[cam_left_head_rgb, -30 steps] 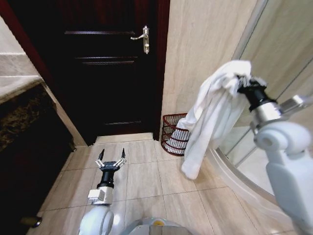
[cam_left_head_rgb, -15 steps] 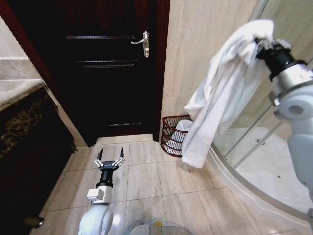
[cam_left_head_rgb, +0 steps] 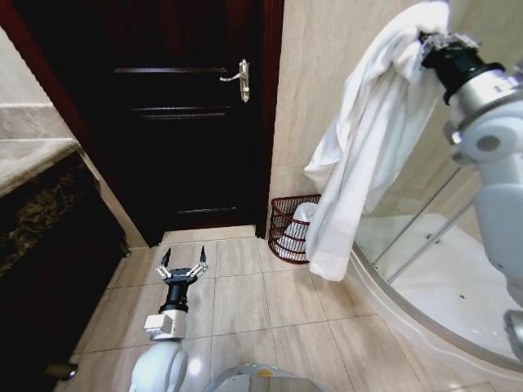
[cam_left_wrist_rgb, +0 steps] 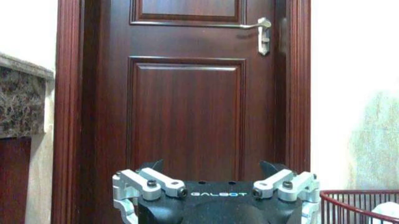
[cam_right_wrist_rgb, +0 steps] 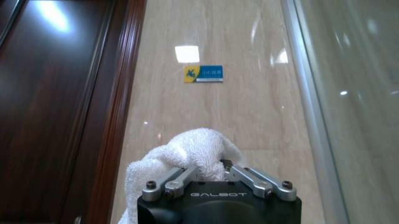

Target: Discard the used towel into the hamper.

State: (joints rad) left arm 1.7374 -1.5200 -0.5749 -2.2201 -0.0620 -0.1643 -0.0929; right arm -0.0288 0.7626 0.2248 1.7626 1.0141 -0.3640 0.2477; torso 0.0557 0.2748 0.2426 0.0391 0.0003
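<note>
A long white towel (cam_left_head_rgb: 364, 139) hangs from my right gripper (cam_left_head_rgb: 424, 36), which is raised high at the upper right and shut on the towel's top end (cam_right_wrist_rgb: 196, 147). Its lower end dangles just right of and above the hamper (cam_left_head_rgb: 291, 226), a dark red wire basket against the tiled wall by the door frame, with something white inside. The hamper's rim (cam_left_wrist_rgb: 358, 205) also appears in the left wrist view. My left gripper (cam_left_head_rgb: 183, 265) is held low over the floor tiles, open and empty, pointing toward the door.
A dark wooden door (cam_left_head_rgb: 184, 122) with a metal handle (cam_left_head_rgb: 240, 78) stands ahead. A stone-topped counter (cam_left_head_rgb: 37, 175) runs along the left. A curved glass shower enclosure (cam_left_head_rgb: 433, 269) fills the right. Open floor tiles (cam_left_head_rgb: 261, 302) lie between them.
My right gripper has risen and shifted right with the towel, so the cloth now hangs higher and longer. The left arm has stayed put.
</note>
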